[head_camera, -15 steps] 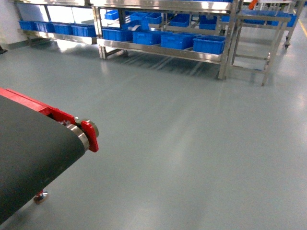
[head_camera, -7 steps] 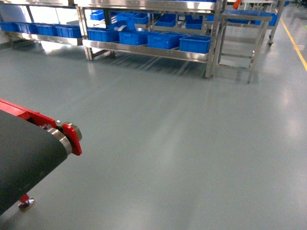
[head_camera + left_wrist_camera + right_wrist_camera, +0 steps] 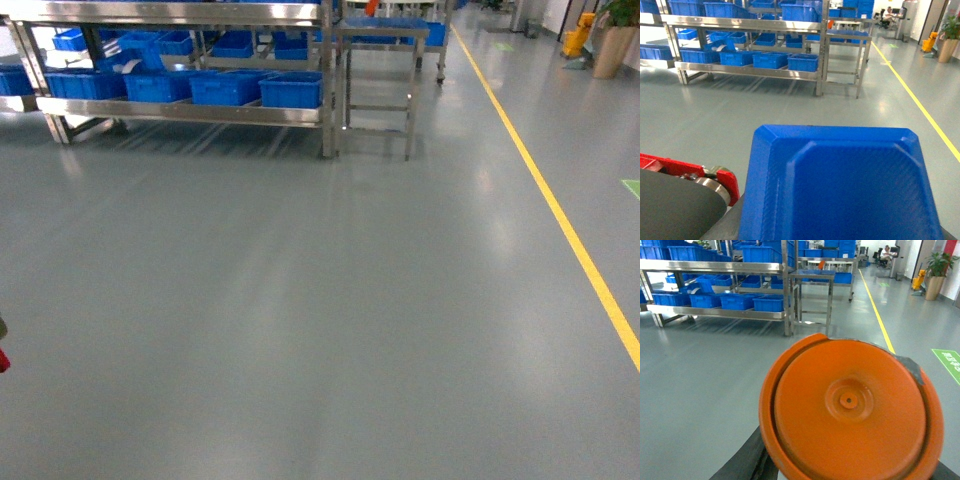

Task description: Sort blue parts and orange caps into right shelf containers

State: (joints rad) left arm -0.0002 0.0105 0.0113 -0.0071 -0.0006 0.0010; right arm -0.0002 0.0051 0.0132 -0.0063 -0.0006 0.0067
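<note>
A large blue part [image 3: 840, 185] fills the lower half of the left wrist view. My left gripper [image 3: 840, 236] is shut on it, its fingers hidden beneath. In the right wrist view a round orange cap [image 3: 850, 405] sits close to the camera. My right gripper [image 3: 850, 476] is shut on it, and dark fingers [image 3: 742, 460] show at its lower edges. The blue right shelf containers [image 3: 290, 90] stand in a row on a steel rack's low shelf, far ahead to the left. These containers [image 3: 802, 62] show in the left wrist view, and the same containers [image 3: 769, 303] show in the right. Neither gripper appears in the head view.
A grey conveyor belt with a red end bracket [image 3: 715, 177] lies at my lower left; only a red sliver [image 3: 3, 360] shows in the head view. A small steel table [image 3: 380, 60] stands beside the rack. A yellow floor line [image 3: 560, 220] runs along the right. Grey floor lies between.
The head view has swung right: the conveyor has slid out of the left edge, the rack has shifted left, and the yellow line has moved further in.
</note>
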